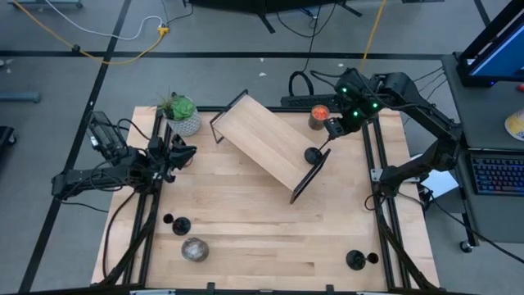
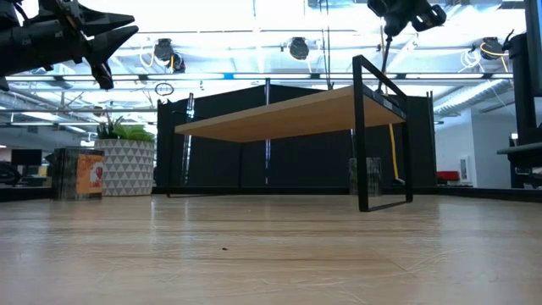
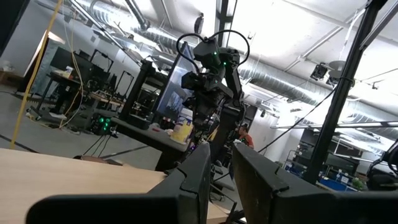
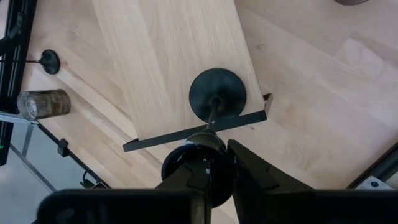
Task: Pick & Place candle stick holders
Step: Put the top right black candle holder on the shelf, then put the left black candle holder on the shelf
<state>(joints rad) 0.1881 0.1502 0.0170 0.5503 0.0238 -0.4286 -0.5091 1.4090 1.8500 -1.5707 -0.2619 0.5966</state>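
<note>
Right gripper: it hangs over the right end of the shelf; its fingers stand narrow around the cup of a holder, and whether they press it I cannot tell.
Holder on shelf: its round base sits on the wooden top, just beside the black end frame (the stem goes up into the gripper).
Left gripper: it waits in the air at the left side of the table, near the plant; its fingers are narrow, with nothing between them.
Other holders: one stands at front left, just beside a jar; one stands at front right, well apart from the shelf.
Back right: a jar with orange top, near the right gripper.
</note>
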